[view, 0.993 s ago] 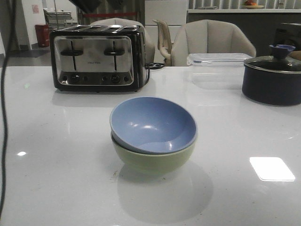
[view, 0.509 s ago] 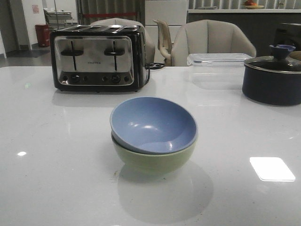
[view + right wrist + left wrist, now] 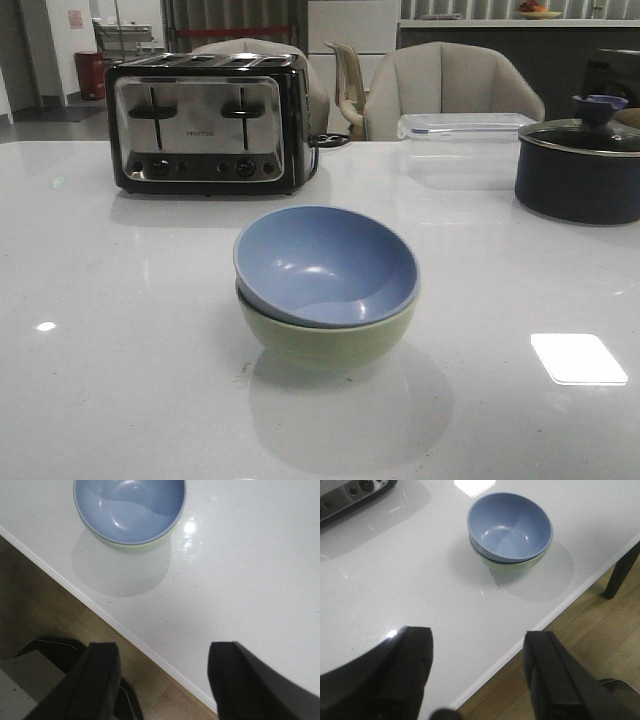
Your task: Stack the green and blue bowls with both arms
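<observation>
Front view: blue bowl (image 3: 325,262) inside green bowl (image 3: 330,340)

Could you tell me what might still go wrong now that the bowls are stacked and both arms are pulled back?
The blue bowl sits tilted in the green bowl, so a knock might rock it out. The wrist views show the stack close to the table edge; a nudge could send it toward the floor. Both claws, left and right, are open and empty.

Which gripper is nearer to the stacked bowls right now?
The right one. The left gripper and right gripper are both open, empty and pulled back over the table edge, clear of the blue bowl nested in the green bowl.
</observation>
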You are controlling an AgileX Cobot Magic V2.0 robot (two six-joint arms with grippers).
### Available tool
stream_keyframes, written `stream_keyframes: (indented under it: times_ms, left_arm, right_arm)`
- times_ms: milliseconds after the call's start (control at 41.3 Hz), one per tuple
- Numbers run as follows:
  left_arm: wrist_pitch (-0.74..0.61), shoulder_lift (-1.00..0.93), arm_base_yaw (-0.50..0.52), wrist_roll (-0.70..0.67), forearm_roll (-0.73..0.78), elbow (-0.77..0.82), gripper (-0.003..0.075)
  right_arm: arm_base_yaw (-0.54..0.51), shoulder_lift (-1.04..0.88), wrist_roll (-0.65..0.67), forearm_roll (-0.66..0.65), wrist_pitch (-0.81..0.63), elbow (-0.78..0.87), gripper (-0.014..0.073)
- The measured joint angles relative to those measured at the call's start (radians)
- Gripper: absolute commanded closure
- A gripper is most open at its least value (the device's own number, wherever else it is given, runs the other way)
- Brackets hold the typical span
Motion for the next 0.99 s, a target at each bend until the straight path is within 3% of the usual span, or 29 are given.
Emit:
stream_keyframes:
  times_ms: [73, 291, 363, 412, 993]
  left_arm:
    - [-0.004, 0.0, 0.0, -0.002, 0.0, 0.0, 0.0339]
    - [-0.009, 0.0, 0.0, -0.002, 0.0, 0.0, 0.057]
    - [-0.009, 0.0, 0.0, -0.002, 0.0, 0.0, 0.0625]
    - [-0.01, 0.0, 0.0, -0.002, 0.0, 0.0, 0.0619]
    - [-0.02, 0.0, 0.0, -0.008, 0.0, 0.0, 0.0622]
  right_arm:
    - [0.0, -0.002, 0.004, -0.002, -0.002, 0.005, 0.0134]
    - [0.0, -0.002, 0.006, -0.002, -0.039, 0.006, 0.0444]
    - [0.0, -0.002, 0.006, -0.002, -0.044, 0.006, 0.0524]
    - [0.0, -0.002, 0.006, -0.002, -0.047, 0.006, 0.0559]
    - [0.0, -0.002, 0.006, -0.002, -0.042, 0.006, 0.055]
